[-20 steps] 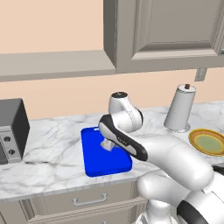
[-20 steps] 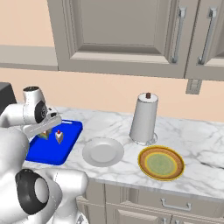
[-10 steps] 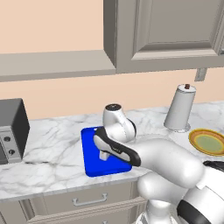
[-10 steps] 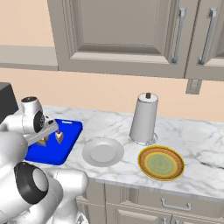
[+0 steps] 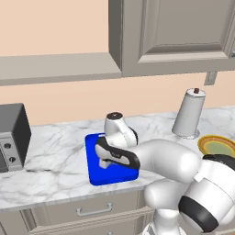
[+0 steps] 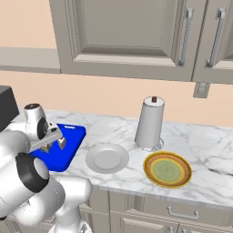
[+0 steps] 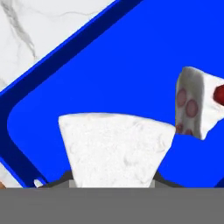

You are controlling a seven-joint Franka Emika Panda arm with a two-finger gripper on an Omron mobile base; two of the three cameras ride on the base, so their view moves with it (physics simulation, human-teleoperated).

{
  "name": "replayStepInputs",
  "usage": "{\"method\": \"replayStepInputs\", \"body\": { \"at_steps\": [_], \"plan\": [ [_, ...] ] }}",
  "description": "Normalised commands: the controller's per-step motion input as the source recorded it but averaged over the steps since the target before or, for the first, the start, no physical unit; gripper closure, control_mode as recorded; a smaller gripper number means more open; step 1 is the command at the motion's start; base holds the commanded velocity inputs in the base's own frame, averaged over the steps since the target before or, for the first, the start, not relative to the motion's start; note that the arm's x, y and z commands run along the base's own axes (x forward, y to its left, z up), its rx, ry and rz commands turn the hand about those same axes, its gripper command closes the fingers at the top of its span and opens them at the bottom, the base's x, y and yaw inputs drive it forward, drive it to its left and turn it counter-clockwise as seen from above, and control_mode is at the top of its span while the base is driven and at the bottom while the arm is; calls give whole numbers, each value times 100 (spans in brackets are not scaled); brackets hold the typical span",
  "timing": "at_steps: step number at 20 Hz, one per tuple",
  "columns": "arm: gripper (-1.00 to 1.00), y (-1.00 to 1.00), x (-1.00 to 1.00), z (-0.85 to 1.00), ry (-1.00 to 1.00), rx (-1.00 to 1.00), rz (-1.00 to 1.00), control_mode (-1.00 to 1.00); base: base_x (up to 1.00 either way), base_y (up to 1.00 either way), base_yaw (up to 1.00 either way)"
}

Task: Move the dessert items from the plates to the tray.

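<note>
Layered wedge (image 7: pixel 116 148) sits clamped between closed fingers of gripper (image 7: pixel 114 181), low over blue tray (image 7: pixel 109 70). Cherry wedge (image 7: pixel 197 103) lies on tray just beside it, apart. Arm folded low, hand pitched down over tray (image 5: pixel 94 176). Grey plate (image 6: pixel 107 158) and yellow plate (image 6: pixel 167 169) bare. Open tray floor toward far rim.

Arm (image 5: pixel 160 158) low over blue tray (image 5: pixel 94 176) on marble counter (image 5: pixel 50 156); toaster (image 5: pixel 11 137) at left.
</note>
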Motion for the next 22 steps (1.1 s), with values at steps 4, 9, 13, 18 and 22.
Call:
{"method": "replayStepInputs", "body": {
  "at_steps": [4,9,13,18,22],
  "plan": [
    [100,1,0,-18,0,0,-12,-100,0,0,0],
    [100,0,0,-26,0,0,-17,-100,0,0,0],
    [100,0,0,-13,0,0,-22,-100,0,0,0],
    [100,0,0,-14,0,0,-22,-100,0,0,0],
    [100,0,0,-30,0,0,-22,-100,0,0,0]
  ]
}}
